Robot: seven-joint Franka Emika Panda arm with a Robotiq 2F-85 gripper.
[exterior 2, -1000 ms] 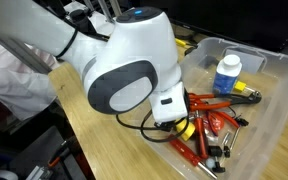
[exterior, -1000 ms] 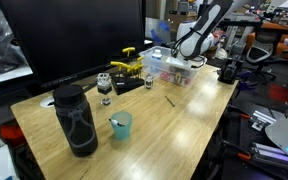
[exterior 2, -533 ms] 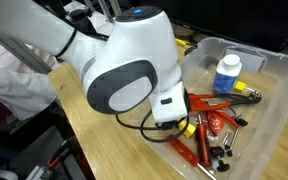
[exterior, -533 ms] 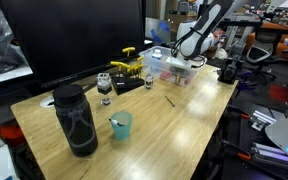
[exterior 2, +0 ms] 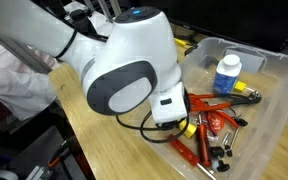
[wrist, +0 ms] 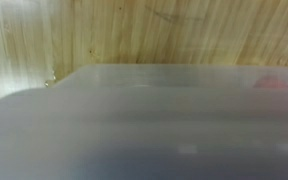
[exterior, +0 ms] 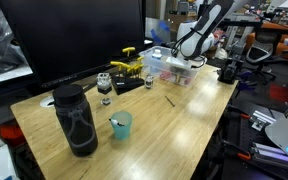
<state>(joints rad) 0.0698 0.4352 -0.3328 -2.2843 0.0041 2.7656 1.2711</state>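
One hand [exterior 2: 178, 124] is seen dipped into the clear plastic bin [exterior 2: 276, 78], lower centre of the frame in an exterior view, mostly buried under the big white wrist [exterior 2: 134, 70]. It's clenched tight, but whether anything is actually pinched can't be told, since the fingertips are covered. Right at the hand a yellow-handled tool [exterior 2: 188, 129] is found, touching it or very nearly so. Just beside that, red-handled pliers [exterior 2: 209, 103] are laid across the bin floor, with more tools crowded toward the lower right.

Further back, toward the upper right, a white bottle with a white cap [exterior 2: 227, 74] is stood upright inside the bin. In the wrist view only the blurred, milky bin wall is shown, with the wooden counter [wrist: 134, 30] above it.

In an exterior view the bin [exterior: 174, 72] is parked at the far end of the counter, right of centre. A teal cup [exterior: 121, 125] and a black bottle [exterior: 76, 120] are stood well apart from it, lower left.
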